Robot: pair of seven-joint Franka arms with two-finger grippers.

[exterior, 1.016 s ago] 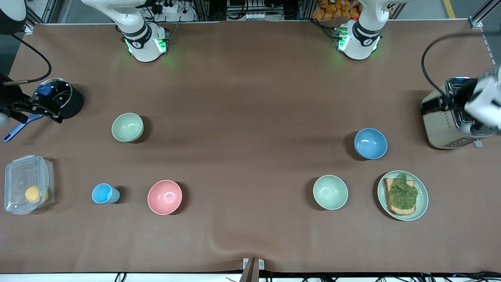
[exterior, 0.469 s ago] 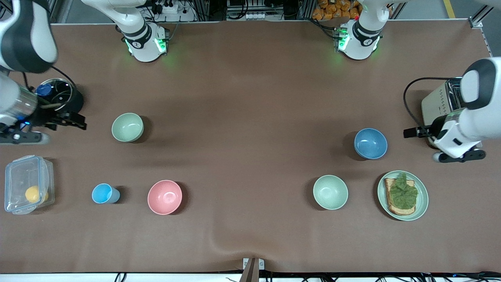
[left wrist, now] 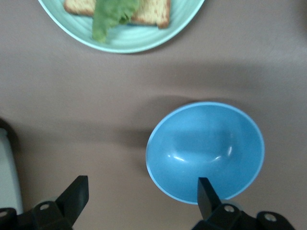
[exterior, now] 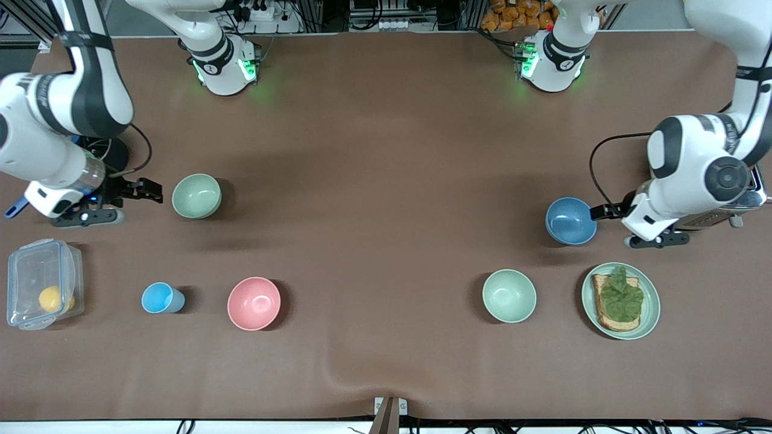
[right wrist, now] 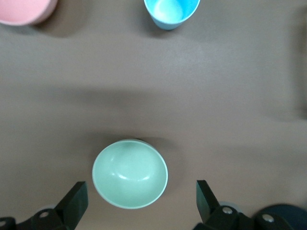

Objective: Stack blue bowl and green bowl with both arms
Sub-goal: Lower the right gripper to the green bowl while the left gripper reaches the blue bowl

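The left gripper (exterior: 603,211) hangs with its fingers spread apart just beside the round matte sky-blue bowl (exterior: 570,220), which sits empty on the brown tabletop (exterior: 386,181) toward the left arm's end, farther from the front camera than the flat pale-green plate with toast (exterior: 621,301). The right gripper (exterior: 148,191), fingers likewise apart and holding nothing, hangs just beside the round matte sage-green bowl (exterior: 196,196) toward the right arm's end, farther from the camera than the round pink bowl (exterior: 254,303).
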